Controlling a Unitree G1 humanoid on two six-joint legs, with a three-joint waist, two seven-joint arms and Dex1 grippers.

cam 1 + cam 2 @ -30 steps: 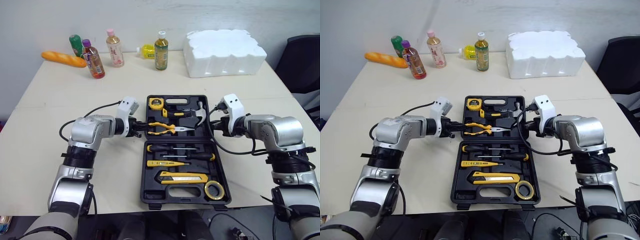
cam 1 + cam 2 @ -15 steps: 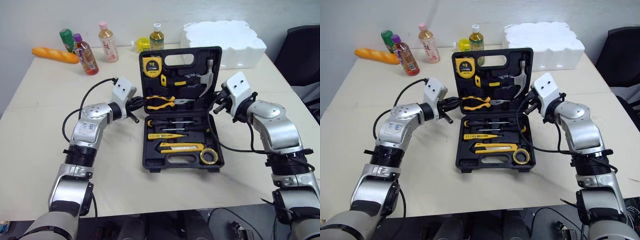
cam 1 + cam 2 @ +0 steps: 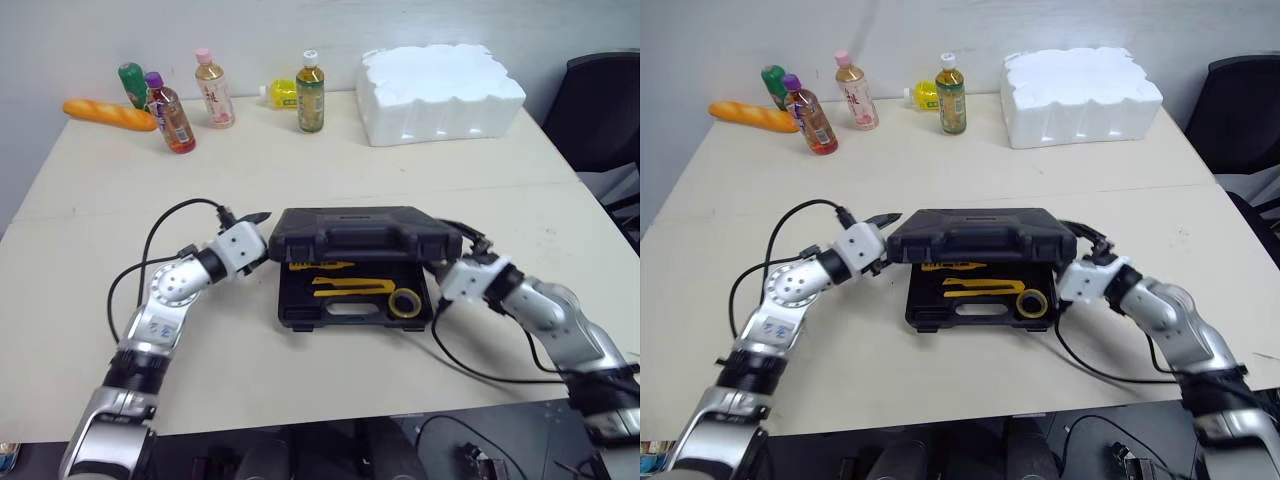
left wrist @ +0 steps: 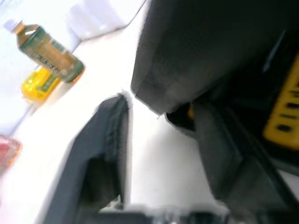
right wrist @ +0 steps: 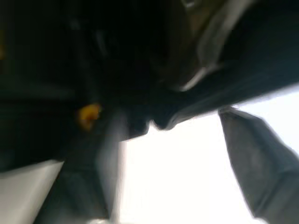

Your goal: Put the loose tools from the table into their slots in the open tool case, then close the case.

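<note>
The black tool case (image 3: pixel 350 312) lies mid-table with its lid (image 3: pixel 365 232) folded down low over the base, a gap left at the front. In that gap I see a yellow utility knife (image 3: pixel 355 288), a yellow tester (image 3: pixel 318 266) and a yellow tape roll (image 3: pixel 405 302). My left gripper (image 3: pixel 256 220) is open at the lid's left corner (image 4: pixel 154 93), one finger (image 4: pixel 105 140) on each side of that corner. At the lid's right end my right gripper (image 3: pixel 1092 252) is open too, its fingers (image 5: pixel 250 154) spread under the lid's edge.
Several drink bottles (image 3: pixel 310 92) and a bread loaf (image 3: pixel 105 113) line the table's far edge beside a white styrofoam block (image 3: pixel 440 80). A dark chair (image 3: pixel 600 100) stands at the far right. Black cables (image 3: pixel 470 365) trail from both wrists across the table.
The lid has swung from lying open, through upright, down to nearly shut over the base. Both grippers have opened and risen to the lid's ends. The camera has tilted.
</note>
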